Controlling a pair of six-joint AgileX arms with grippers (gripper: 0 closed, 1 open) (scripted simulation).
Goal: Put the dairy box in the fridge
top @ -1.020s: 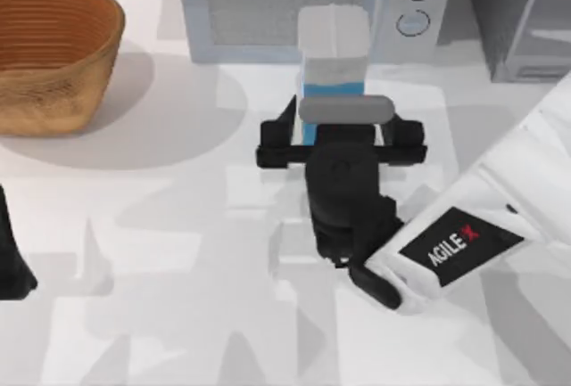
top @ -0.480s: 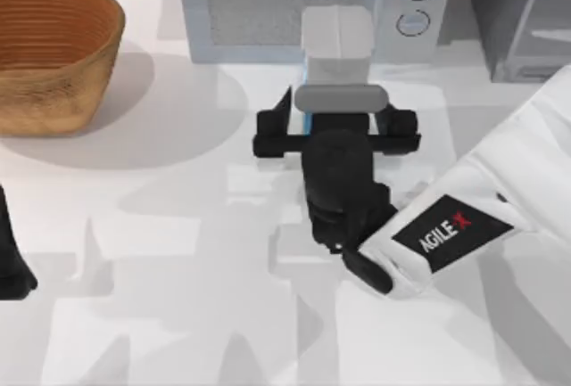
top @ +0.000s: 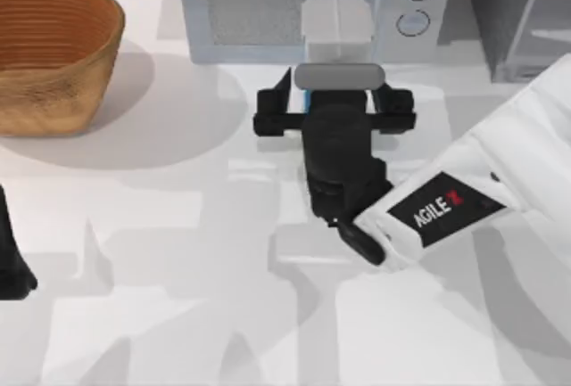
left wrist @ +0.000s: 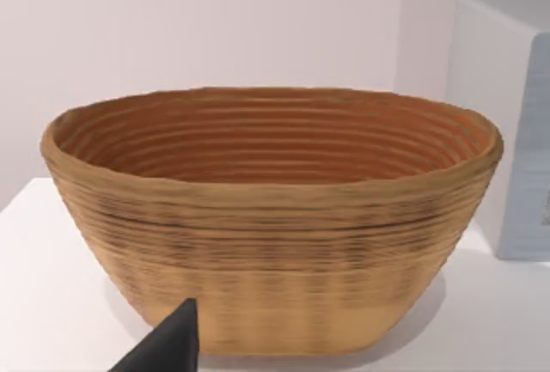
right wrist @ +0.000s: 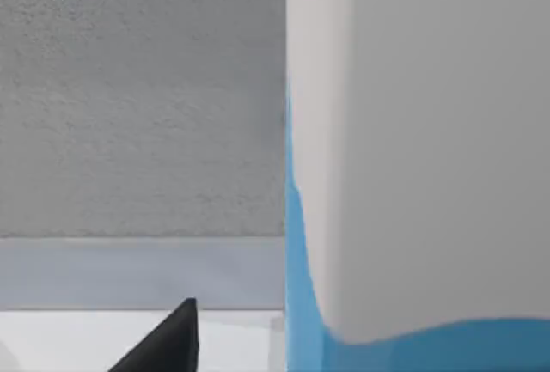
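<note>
Looking down from the top, the right gripper (top: pixel 336 101) has its two black fingers (top: pixel 284 94) spread wide, one on each side of the carton (top: pixel 336 28), which stands upright right between them and just ahead of the wrist. I can't tell whether the pads touch it, so I'd call it a grasp being set up, not made. Behind the carton is the microwave (top: pixel 268 3); the fridge (top: pixel 517 12) sits off to the gripper's right, door apparently shut. So lifting, carrying, opening the door and putting the carton in are all left. The right arm comes in from the right edge, wrist pointed at the carton. The left gripper (top: pixel 11 257) is parked at the left edge, can't tell its state.

Left wrist view: a woven basket (left wrist: pixel 275 217) straight ahead.

Right wrist view: the carton's white top and blue body are right up close, microwave behind.
</note>
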